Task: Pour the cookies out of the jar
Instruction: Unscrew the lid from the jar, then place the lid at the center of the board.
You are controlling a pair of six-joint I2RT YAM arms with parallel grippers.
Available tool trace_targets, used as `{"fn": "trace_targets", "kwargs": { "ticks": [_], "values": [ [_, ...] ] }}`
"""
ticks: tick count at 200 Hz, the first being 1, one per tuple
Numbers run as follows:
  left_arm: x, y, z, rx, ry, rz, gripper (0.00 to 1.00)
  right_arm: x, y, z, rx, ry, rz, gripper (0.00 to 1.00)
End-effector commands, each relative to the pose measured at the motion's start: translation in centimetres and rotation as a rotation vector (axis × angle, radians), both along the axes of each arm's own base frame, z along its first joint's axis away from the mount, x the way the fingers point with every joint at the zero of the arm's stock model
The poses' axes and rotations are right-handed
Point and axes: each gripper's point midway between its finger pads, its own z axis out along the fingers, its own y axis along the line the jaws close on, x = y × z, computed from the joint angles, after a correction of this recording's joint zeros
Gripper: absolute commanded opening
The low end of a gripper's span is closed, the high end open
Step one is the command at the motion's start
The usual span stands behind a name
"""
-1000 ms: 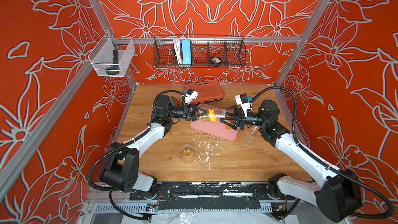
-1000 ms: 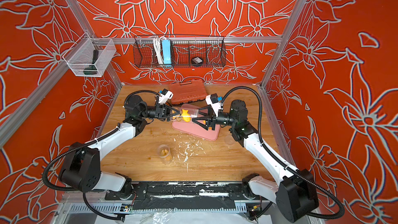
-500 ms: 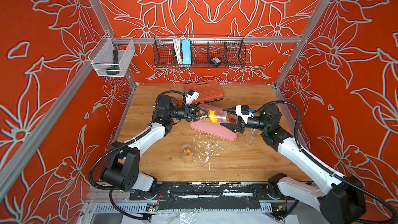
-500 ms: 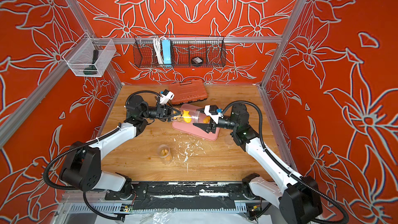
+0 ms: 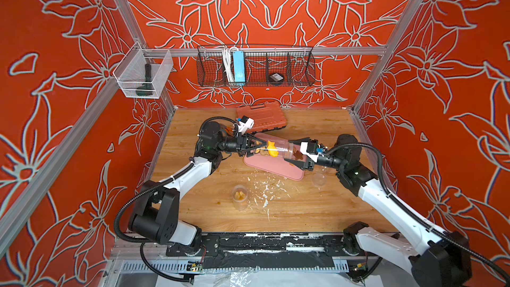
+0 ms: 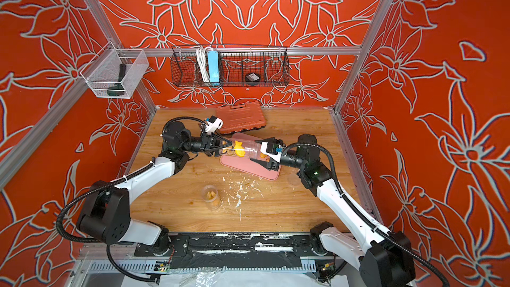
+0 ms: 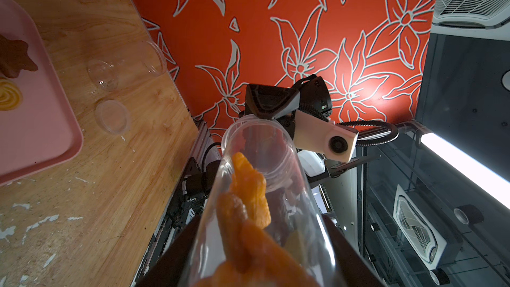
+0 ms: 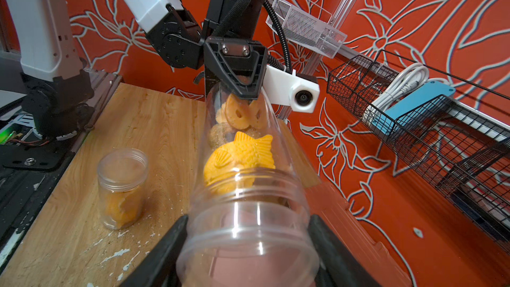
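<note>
A clear plastic jar (image 5: 281,149) hangs on its side above a pink tray (image 5: 276,169), its open mouth slightly lower than its base. My left gripper (image 5: 258,146) is shut on the base end, and my right gripper (image 5: 294,154) is shut on the threaded neck (image 8: 245,216). Inside lie the cookies, an orange fish (image 8: 240,155) and flower shapes (image 8: 237,114) nearer the base. In the left wrist view, a brown star (image 7: 13,56) and a yellow swirl (image 7: 9,96) rest on the tray (image 7: 41,122).
A small clear jar holding orange pieces (image 5: 239,196) stands near the table's front, beside scattered white crumbs (image 5: 266,189). A clear lid (image 5: 318,179) lies right of the tray. An orange tool case (image 5: 260,117) sits at the back, below a wire basket (image 5: 255,66).
My right arm has dropped and swung outward, and its gripper has turned on the jar's neck. The jar's mouth end has dipped toward the tray. The left gripper has kept its place.
</note>
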Motion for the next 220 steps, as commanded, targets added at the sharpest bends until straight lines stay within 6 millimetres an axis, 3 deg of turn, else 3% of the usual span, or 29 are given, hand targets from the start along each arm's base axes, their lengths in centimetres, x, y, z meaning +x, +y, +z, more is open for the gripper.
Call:
{"fn": "trace_targets", "kwargs": {
  "ticks": [1, 65, 77, 102, 149, 220],
  "values": [
    [-0.5, 0.5, 2.7, -0.026, -0.087, -0.015, 0.57, 0.7, -0.9, -2.3, -0.039, 0.091, -0.07, 0.0],
    [-0.2, 0.9, 2.4, -0.011, -0.091, 0.008, 0.57, 0.1, -3.2, -1.5, 0.038, 0.243, -0.238, 0.0],
    [-0.3, 0.9, 2.6, -0.011, -0.095, 0.011, 0.57, 0.4, -3.9, -1.9, 0.054, 0.331, -0.299, 0.05],
    [-0.6, 1.1, 3.1, -0.012, -0.11, 0.018, 0.57, 0.9, -5.6, -4.4, 0.072, 0.577, -0.462, 0.1],
    [-1.0, 1.6, 3.1, 0.009, -0.133, 0.046, 0.57, -1.2, -8.3, -9.4, 0.058, 0.976, -0.694, 0.12],
    [-2.0, 1.9, 3.6, 0.01, -0.158, 0.054, 0.57, -4.9, -10.5, -15.1, -0.057, 1.299, -0.878, 0.18]
  ]
}}
